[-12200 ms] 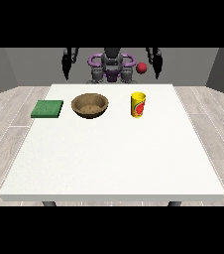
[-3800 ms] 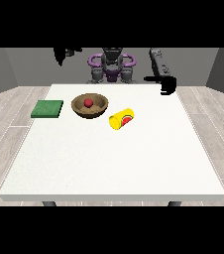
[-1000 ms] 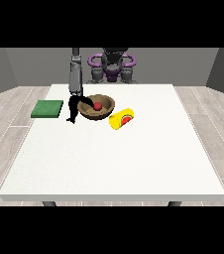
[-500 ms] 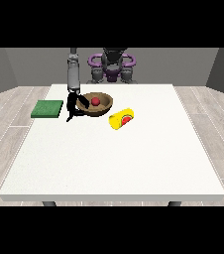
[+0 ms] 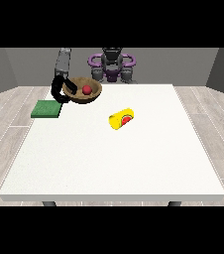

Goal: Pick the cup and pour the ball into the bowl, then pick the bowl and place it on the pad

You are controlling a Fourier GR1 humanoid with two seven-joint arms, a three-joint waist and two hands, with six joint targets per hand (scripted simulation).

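The bowl (image 5: 83, 92) looks like stiff wood, probably light, and best held by its rim; the ball (image 5: 86, 90) rides loose inside and would roll if the bowl tips. The hand at the view's left (image 5: 60, 91) has its black fingers curled round the rim on its own side and holds the bowl, which seems raised a little off the worktop (image 5: 114, 154). The green pad (image 5: 46, 108) lies just below and outward of that hand. The yellow cup (image 5: 121, 119) lies on its side, well off across the bowl. Half a second ago the bowl sat lower; it has since risen slightly.
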